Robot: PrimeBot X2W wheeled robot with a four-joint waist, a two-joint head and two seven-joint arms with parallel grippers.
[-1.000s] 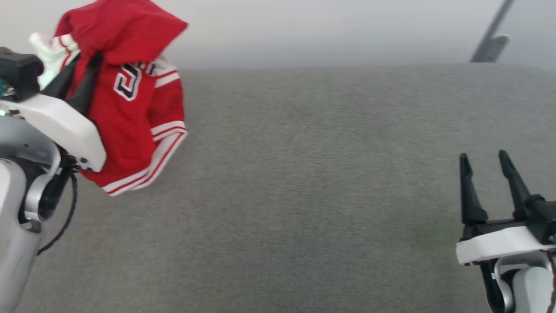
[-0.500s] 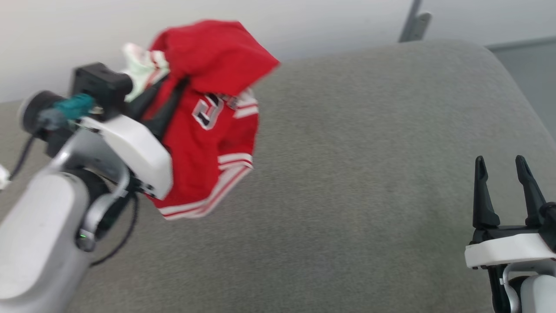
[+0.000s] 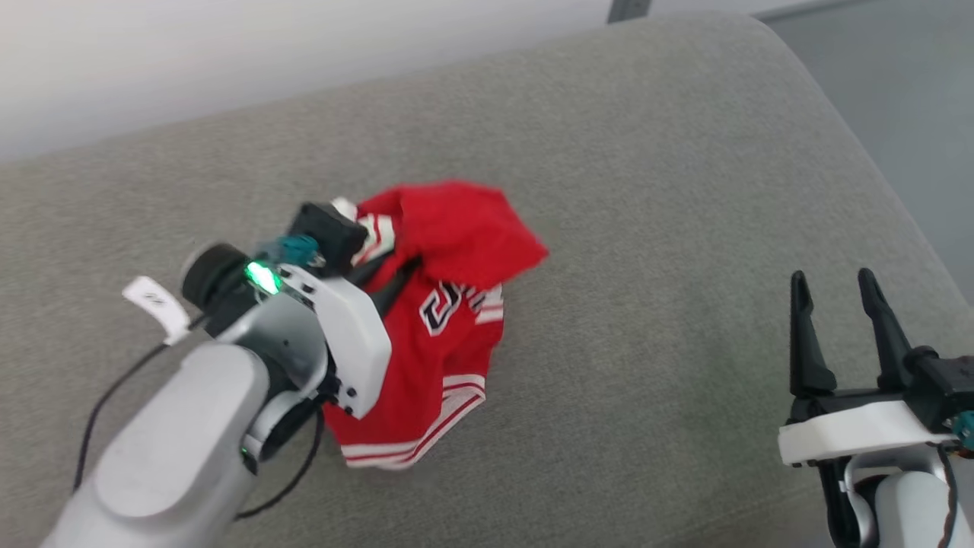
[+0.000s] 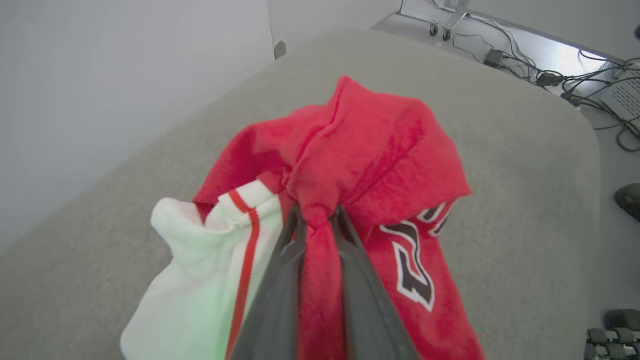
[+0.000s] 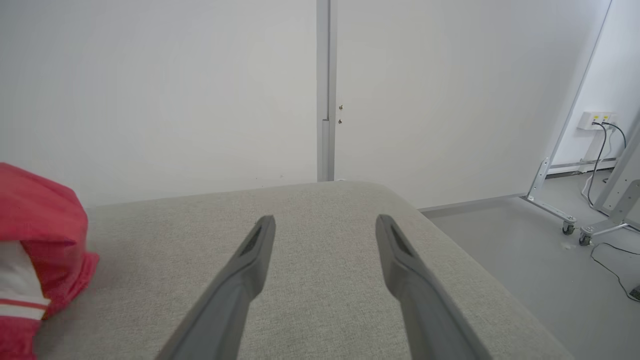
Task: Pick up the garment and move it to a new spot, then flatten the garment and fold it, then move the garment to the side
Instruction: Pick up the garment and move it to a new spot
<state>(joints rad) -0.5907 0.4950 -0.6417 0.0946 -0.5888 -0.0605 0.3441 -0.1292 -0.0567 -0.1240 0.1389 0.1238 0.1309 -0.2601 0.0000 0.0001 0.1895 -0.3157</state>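
Two dark fingers of the left gripper (image 4: 316,217) pinched a bunched fold of the garment (image 3: 449,320), fleecy red cloth with a white, striped sleeve end, near the middle toward eight o'clock, over the grey woven cushion (image 3: 647,228). We could not tell whether its hem touched. We logged the right gripper (image 3: 832,278) at four o'clock, jaws apart, empty. Bare cushion ran to its rounded corner at one o'clock.

Head camera looks steeply down; wrist cameras sit low and close — all share the grey fabric-covered counter (image 3: 647,152).
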